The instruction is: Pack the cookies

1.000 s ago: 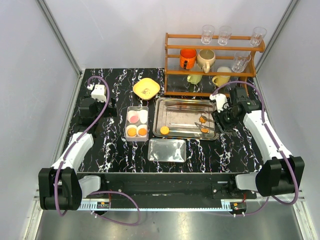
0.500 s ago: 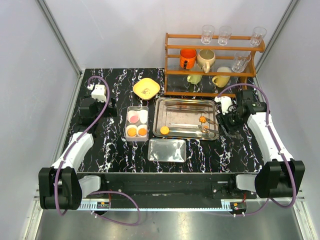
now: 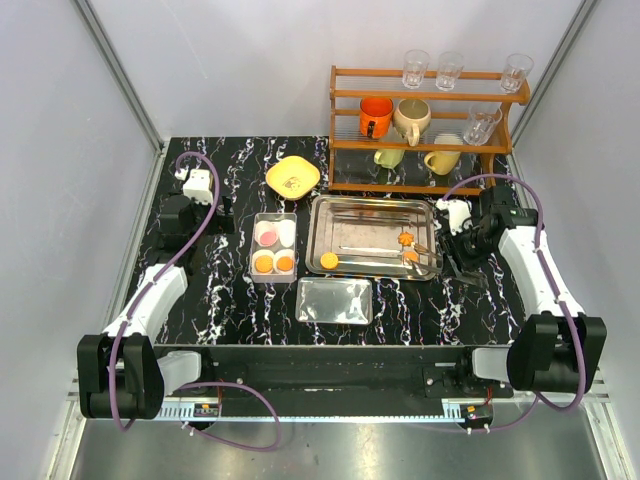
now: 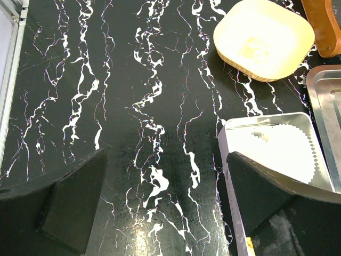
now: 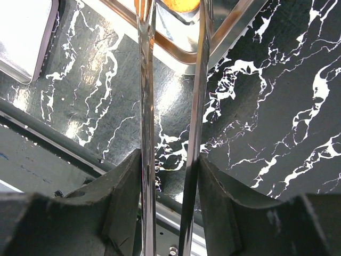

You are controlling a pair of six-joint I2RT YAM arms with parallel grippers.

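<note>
Right end effector (image 5: 170, 170) grips tongs (image 5: 145, 80) (half-closed); left end effector (image 4: 165, 181) wide open.

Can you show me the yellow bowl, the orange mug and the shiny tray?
yellow bowl (image 3: 293, 177), top view, the middle of its inside.
orange mug (image 3: 376, 118), top view, its front side.
shiny tray (image 3: 362, 231), top view, a bare bit of its floor.

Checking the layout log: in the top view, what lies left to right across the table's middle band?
From the left: left gripper → box → tray → right gripper, holding tongs that reach back over the tray.
</note>
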